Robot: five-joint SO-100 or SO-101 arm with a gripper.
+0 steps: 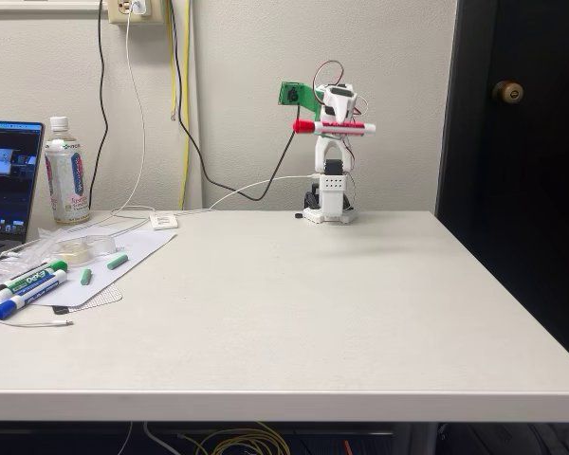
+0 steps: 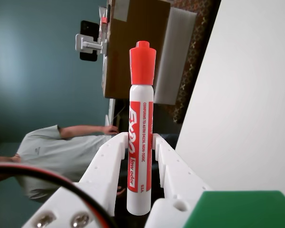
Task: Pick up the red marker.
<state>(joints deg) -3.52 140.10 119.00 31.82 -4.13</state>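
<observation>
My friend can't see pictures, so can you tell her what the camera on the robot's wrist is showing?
The tool is shut on the red marker, white fingers pressing both sides of its white barrel, red cap pointing up in the picture. Behind it, sideways in the picture, are a person in a grey shirt and a white table.

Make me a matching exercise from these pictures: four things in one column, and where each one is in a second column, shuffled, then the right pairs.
Things:
1. red marker
2. green-capped marker
3. bottle
4. laptop

Places:
A. at the left edge of the fixed view, screen lit
B. lying on the table at front left, beside the blue-capped marker
C. standing upright next to the laptop
D. held level above the table between the jaws of the gripper

Pairs: 1-D, 2-B, 3-C, 4-A
</observation>
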